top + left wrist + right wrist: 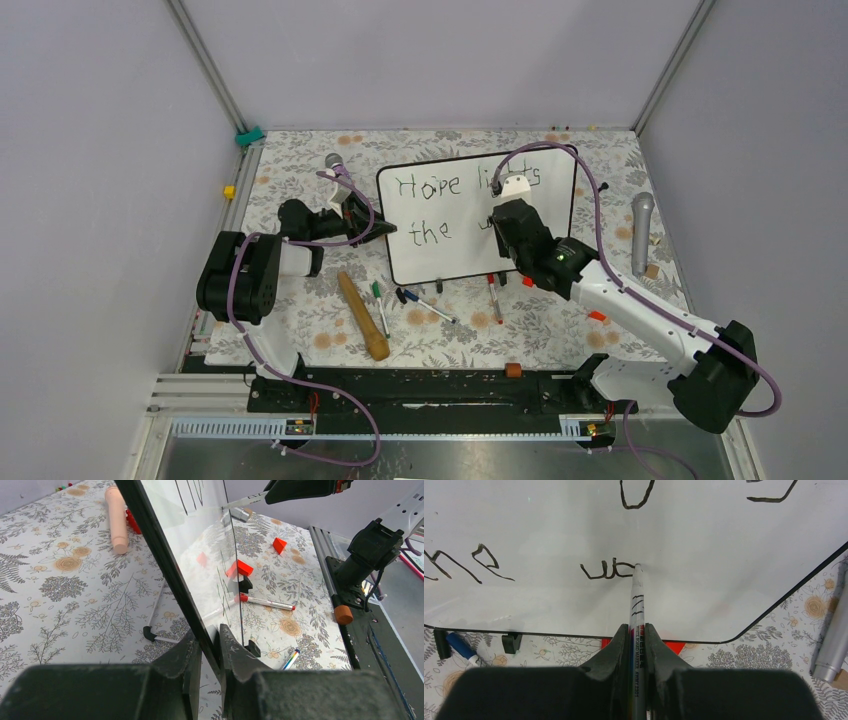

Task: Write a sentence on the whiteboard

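Right wrist view: the right gripper (636, 630) pinches a whiteboard marker (638, 597), its tip touching the whiteboard (539, 605) at the unfinished last word of the sentence (601, 576). The left gripper (210, 642) clamps the board's edge. Risk: excess tip pressure can tilt the board or slip the marker, distorting strokes.

Setting: we record a robotics lab test booth. Evidence we list: plain lilac wall panels (90, 150) joined by aluminium posts (205, 62); a table under a floral cloth (300, 170); a black mounting rail (440, 385) at the near edge carrying two robot arms (640, 310); purple cables (540, 146) looped along both.
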Controlling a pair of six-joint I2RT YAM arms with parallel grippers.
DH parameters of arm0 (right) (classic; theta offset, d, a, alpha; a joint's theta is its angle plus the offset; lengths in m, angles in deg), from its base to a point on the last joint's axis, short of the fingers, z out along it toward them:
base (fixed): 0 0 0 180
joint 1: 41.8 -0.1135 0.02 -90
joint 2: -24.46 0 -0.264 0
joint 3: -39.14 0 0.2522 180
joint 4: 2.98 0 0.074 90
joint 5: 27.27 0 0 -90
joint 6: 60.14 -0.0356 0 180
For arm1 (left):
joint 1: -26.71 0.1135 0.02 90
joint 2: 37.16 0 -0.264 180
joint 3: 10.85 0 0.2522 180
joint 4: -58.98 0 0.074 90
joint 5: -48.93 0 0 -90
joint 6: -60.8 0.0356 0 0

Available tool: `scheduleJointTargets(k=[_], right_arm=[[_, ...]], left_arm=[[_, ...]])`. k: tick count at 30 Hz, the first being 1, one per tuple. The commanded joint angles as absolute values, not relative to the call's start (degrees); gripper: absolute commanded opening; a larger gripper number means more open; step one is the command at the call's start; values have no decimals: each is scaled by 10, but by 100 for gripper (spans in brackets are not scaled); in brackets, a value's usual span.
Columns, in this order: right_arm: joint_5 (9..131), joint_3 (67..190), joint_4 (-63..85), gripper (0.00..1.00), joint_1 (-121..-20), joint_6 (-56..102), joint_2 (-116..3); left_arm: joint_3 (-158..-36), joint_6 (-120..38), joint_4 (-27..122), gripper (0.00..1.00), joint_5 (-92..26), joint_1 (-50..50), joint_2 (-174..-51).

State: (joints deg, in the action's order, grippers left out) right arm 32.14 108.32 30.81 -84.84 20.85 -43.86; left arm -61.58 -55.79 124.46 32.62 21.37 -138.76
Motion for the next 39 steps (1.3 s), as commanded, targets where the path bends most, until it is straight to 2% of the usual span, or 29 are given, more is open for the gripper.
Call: scheduleJointTargets(k=[1, 18, 30, 39], right_arm=[[316, 1113, 297, 0, -842, 206, -439], [312, 1056, 304, 0, -841, 185, -431], [336, 1079, 323, 0, -840, 197, -370], [317, 1084, 331, 0, -840, 203, -369]], left_arm=[[-613, -478, 1296, 0, 336, 215, -1382], [-613, -478, 1296, 0, 336, 214, -1381], [-613, -479, 1296, 0, 334, 215, -1382], [-614, -479, 1295, 0, 336, 214, -1381]])
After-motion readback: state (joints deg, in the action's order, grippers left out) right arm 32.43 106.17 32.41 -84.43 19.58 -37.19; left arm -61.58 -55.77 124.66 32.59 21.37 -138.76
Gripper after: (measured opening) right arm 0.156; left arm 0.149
